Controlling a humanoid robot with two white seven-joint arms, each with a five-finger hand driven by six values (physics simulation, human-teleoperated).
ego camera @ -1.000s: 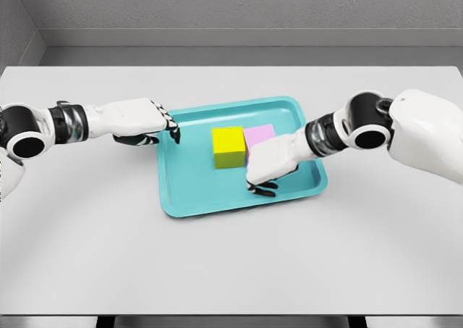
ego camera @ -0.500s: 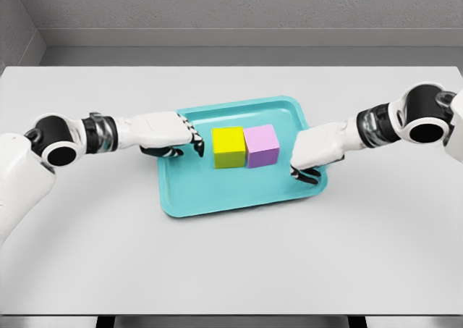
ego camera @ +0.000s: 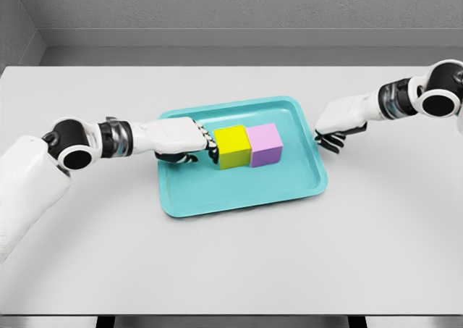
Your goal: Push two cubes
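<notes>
A yellow cube [ego camera: 234, 146] and a pink cube [ego camera: 265, 144] stand side by side, touching, in the middle of a teal tray [ego camera: 217, 194]. My left hand [ego camera: 201, 145] reaches over the tray's left part, its curled fingertips against the yellow cube's left face; it holds nothing. Just off the tray's right rim hovers my right hand [ego camera: 332, 135], over the table, fingers curled downward and empty, well apart from the pink cube.
The tray lies on a wide light-grey table [ego camera: 231, 255]. A grey wall runs behind the table's far edge. Bare table surface surrounds the tray on all sides.
My left hand has moved right across the tray to the yellow cube. My right hand has drawn back from the pink cube, right and up, off the tray. Both cubes sit slightly further right.
</notes>
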